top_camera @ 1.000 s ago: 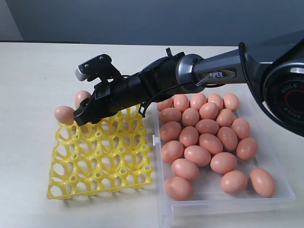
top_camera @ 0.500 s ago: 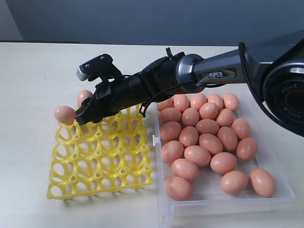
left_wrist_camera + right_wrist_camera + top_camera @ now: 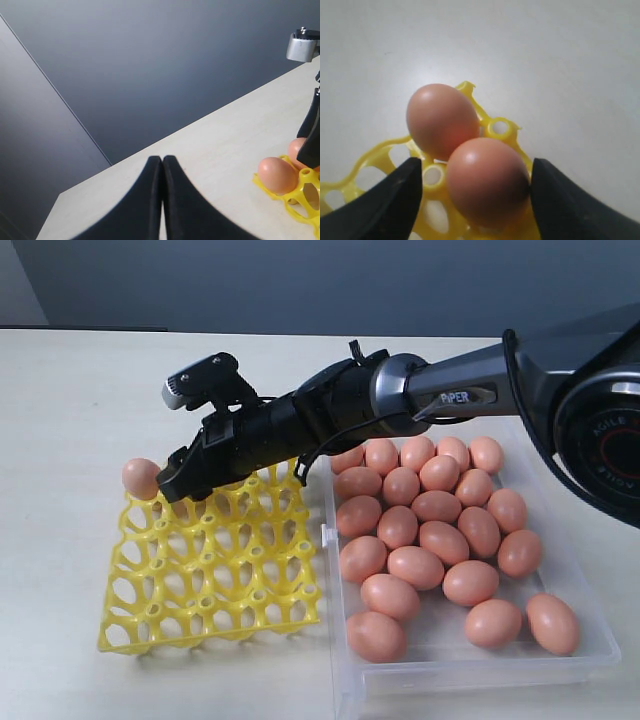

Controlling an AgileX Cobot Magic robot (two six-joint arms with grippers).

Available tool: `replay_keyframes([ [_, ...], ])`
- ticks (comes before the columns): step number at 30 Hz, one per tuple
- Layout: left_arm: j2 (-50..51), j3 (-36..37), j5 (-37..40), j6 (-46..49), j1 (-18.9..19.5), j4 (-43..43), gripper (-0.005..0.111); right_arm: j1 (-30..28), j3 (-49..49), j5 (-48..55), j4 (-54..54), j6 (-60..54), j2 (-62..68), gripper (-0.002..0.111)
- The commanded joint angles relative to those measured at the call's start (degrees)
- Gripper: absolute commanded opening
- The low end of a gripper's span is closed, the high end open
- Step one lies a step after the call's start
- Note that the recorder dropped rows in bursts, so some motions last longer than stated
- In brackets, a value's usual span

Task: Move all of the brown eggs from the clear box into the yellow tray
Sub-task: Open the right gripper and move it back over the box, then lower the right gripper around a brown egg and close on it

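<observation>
The yellow tray (image 3: pixel 215 570) lies left of the clear box (image 3: pixel 480 665), which holds several brown eggs (image 3: pixel 430 530). My right gripper (image 3: pixel 178 485) reaches across to the tray's far left corner. In the right wrist view its jaws (image 3: pixel 475 200) stand open around one egg (image 3: pixel 487 182) resting in a tray cup, with a gap at one finger (image 3: pixel 395 200). A second egg (image 3: pixel 442 120) sits in the corner cup beyond it and shows at the tray's edge (image 3: pixel 141 478). My left gripper (image 3: pixel 162 159) is shut and empty, off the table's left side, pointing past both tray eggs (image 3: pixel 277 175).
The box's small latch tab (image 3: pixel 328 536) faces the tray's right edge. Bare table surface (image 3: pixel 70 400) surrounds the tray on the left and behind. The right arm's forearm (image 3: pixel 400 395) spans above the box's far left corner.
The right jaws have widened around the egg in the tray. The egg seen behind the gripper earlier is now hidden in the exterior view. The corner egg shifted slightly right.
</observation>
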Motion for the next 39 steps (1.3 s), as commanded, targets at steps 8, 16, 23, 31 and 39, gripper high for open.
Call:
replay_keyframes([
  [8, -0.28, -0.07, -0.16, -0.25, -0.60, 0.17, 0.000, -2.82, -0.37, -4.59, -23.59, 23.80, -16.02, 0.061],
  [16, -0.28, -0.07, -0.16, -0.25, -0.60, 0.17, 0.000, -5.33, 0.72, 45.95, -90.70, 83.81, -20.97, 0.029],
  [23, -0.28, -0.07, -0.06, -0.25, -0.60, 0.17, 0.000, -5.33, 9.75, 45.95, -93.14, 84.06, -21.18, 0.054],
  [31, -0.28, -0.07, -0.06, -0.25, -0.60, 0.17, 0.000, -5.33, 14.65, 42.24, -96.53, 86.76, -21.18, 0.053],
  [39, -0.28, -0.07, -0.06, -0.25, -0.60, 0.17, 0.000, -5.33, 14.65, 34.07, -95.72, 86.76, -20.14, 0.053],
])
